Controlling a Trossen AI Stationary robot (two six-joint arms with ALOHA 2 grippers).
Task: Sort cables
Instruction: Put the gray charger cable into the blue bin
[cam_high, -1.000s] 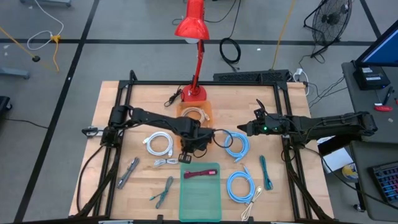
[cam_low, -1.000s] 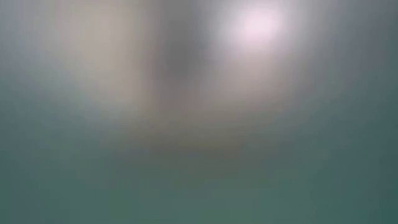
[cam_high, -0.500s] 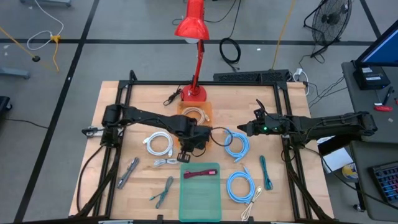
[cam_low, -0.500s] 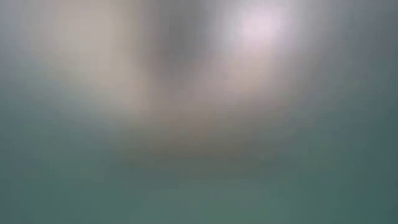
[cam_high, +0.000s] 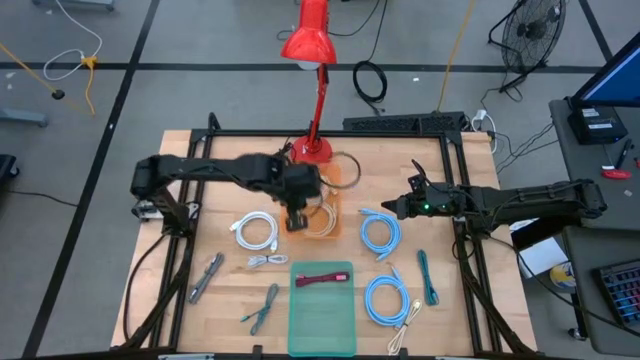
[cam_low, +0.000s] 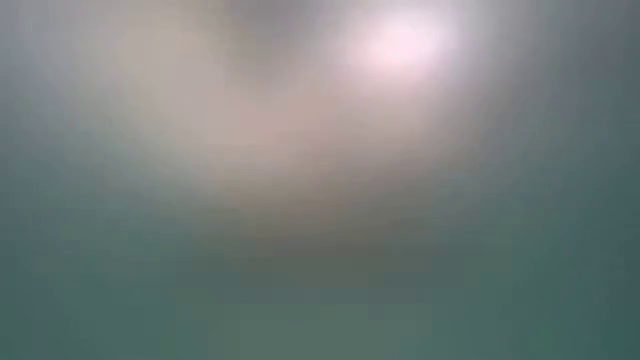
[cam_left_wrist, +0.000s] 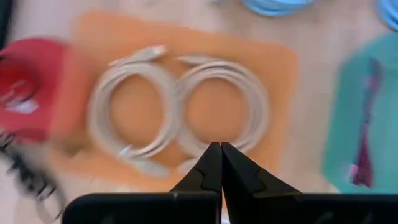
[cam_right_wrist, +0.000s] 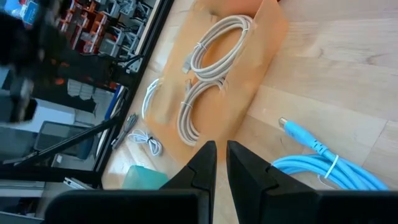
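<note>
Two beige coils (cam_left_wrist: 130, 106) (cam_left_wrist: 227, 109) lie side by side, flat on an orange mat (cam_high: 334, 172). My left gripper (cam_left_wrist: 221, 146) hangs shut above the mat's left edge (cam_high: 300, 205), pointing steeply down, with nothing between its fingers. My right gripper (cam_right_wrist: 221, 149) hovers at the table's right (cam_high: 405, 207), fingers almost together and empty, aimed toward the orange mat. Light-blue coils (cam_high: 380, 232) (cam_high: 388, 298), a white coil (cam_high: 257, 230) and short grey (cam_high: 205, 277), green (cam_high: 262, 308) and dark-green (cam_high: 428, 277) bundles lie on the wood. The low view shows only blur.
A green mat (cam_high: 322, 320) at the near edge carries a maroon cable (cam_high: 322, 279). The red lamp's base (cam_high: 312, 150) stands just beyond the orange mat, its head over the far edge. A small white bundle (cam_high: 265, 261) and a beige cable (cam_high: 405, 328) lie near the front.
My left gripper has risen and drawn back from the orange mat's near end toward the table's far side, rolling as it went and staying shut. The second beige coil now shows where the gripper stood. My right arm kept still.
</note>
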